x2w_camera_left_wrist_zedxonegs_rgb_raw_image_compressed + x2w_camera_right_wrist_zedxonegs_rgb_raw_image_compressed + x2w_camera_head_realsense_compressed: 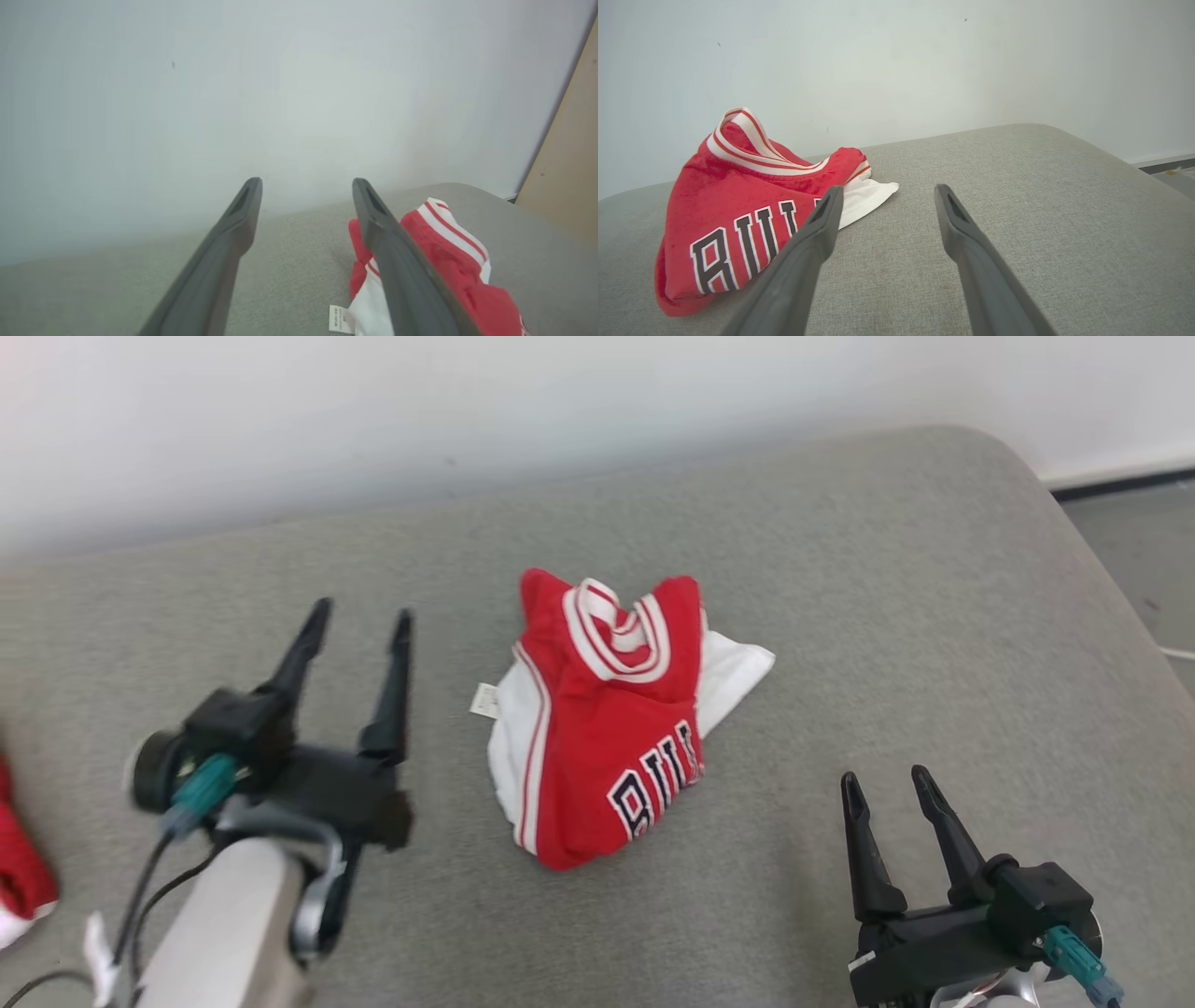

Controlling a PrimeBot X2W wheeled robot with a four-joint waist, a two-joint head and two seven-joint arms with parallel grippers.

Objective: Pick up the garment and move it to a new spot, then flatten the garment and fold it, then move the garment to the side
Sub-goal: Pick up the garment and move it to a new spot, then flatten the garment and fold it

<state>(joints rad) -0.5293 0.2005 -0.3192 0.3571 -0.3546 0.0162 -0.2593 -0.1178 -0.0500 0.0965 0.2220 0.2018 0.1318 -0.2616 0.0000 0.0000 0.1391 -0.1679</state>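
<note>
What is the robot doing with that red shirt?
The robot is tidying a red jersey, which lies in a crumpled heap on a gray cushion. Nothing holds it right now. The left gripper and the right gripper are on either side of it, both open. The jersey is not yet flattened or folded.

Wide-spread left pincer [306,183] beside crumpled red garment [449,239]
</note>
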